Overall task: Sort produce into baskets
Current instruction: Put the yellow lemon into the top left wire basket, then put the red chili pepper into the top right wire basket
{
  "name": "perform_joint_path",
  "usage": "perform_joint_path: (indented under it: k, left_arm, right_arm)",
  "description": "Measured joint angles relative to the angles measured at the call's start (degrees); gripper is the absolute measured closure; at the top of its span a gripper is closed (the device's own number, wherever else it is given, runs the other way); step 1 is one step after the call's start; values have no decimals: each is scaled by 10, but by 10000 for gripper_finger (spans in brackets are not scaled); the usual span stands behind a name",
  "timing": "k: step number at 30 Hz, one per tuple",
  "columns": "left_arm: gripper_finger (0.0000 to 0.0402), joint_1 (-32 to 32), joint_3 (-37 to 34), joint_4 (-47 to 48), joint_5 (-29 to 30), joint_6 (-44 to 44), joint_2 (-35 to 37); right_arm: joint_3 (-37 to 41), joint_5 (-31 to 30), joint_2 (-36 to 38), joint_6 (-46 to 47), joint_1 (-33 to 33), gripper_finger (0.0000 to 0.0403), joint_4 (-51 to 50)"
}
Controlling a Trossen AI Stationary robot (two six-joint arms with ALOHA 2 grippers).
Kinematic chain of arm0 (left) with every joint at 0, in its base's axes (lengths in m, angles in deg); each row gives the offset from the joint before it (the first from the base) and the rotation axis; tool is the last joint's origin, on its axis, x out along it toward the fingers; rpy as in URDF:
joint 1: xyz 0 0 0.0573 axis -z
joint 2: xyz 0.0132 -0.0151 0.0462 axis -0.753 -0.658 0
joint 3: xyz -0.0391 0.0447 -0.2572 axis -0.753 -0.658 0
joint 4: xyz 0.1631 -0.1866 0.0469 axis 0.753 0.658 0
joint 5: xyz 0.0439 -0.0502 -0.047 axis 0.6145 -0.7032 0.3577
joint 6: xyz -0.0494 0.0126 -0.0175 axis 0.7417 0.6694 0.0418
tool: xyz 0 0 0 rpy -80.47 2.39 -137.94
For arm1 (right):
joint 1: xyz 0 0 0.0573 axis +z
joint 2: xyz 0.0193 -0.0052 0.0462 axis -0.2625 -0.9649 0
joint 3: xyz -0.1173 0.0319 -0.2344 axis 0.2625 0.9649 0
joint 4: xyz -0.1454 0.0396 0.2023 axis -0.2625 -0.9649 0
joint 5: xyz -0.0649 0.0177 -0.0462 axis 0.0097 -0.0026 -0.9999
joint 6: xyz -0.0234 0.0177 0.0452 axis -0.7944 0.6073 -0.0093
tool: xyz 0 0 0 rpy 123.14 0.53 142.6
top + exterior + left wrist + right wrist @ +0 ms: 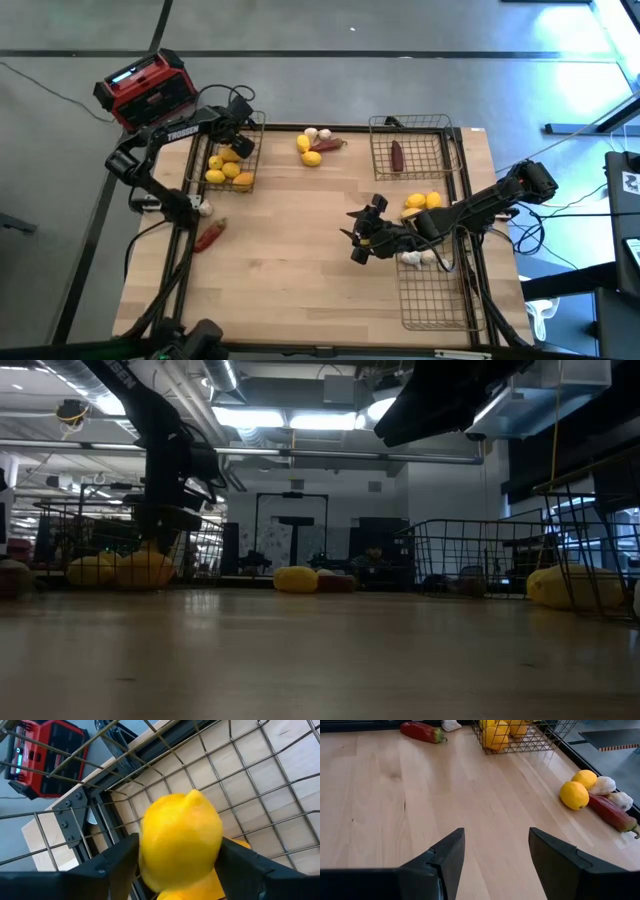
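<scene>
Wide bare counter [300, 270] is seen mid and near side. Left tool [236, 143] is poised over the far-left basket [250, 128]; a yellow lemon [181, 840] sits between its fingers [107, 865], contact unclear, so a grip cannot be told. More lemons [228, 172] lie in that basket. Right arm is stretched low across the right baskets, right tool [496, 851] parted, nothing held, above bare counter. Loose lemons, garlic, pepper [318, 145] are grouped at the far edge; a red pepper [209, 236] lies at the left edge. "TROSSEN" is read on the left arm.
</scene>
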State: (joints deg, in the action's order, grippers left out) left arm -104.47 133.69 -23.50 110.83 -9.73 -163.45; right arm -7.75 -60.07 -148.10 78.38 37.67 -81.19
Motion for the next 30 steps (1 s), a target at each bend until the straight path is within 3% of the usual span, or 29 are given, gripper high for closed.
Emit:
perform_joint_path:
  k: [8,16,21,30]
  left_arm:
    - [138,2,0,6,0,8,8]
    - [138,25,0,34,0,9,93]
    - [137,71,0,53,-6,11,175]
    - [137,203,0,50,-112,27,286]
  right_arm:
    - [0,0,0,0,0,188,0]
    - [0,0,0,3,0,188,0]
    - [0,0,0,3,0,188,0]
    - [0,0,0,5,0,188,2]
